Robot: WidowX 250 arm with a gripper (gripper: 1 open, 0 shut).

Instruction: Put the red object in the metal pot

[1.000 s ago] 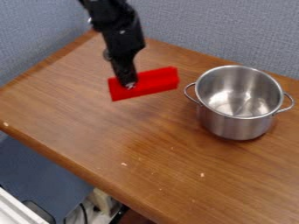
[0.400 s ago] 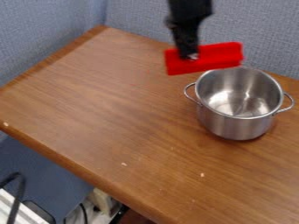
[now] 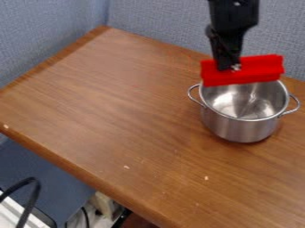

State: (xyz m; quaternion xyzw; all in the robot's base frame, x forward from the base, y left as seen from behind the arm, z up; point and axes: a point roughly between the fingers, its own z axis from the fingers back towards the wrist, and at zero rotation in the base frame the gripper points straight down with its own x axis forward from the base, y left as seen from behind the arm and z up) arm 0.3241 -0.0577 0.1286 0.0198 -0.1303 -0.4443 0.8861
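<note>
The red object (image 3: 252, 69), a bright red elongated block, hangs level just above the far rim of the metal pot (image 3: 244, 111). My black gripper (image 3: 227, 64) points down and is shut on the block's left end. The pot is round and shiny with two small side handles, and it stands on the right side of the wooden table. Its inside shows bare metal. The block's right end reaches out over the pot's opening.
The wooden table (image 3: 107, 107) stretches left and forward of the pot, its far edge close by the pot. A blue-grey wall (image 3: 48, 27) rises behind. Cables lie on the floor (image 3: 36, 200) below the table's front edge.
My gripper has carried the red object to the right and lifted it off the tabletop, from the table's middle back to just over the pot's far rim.
</note>
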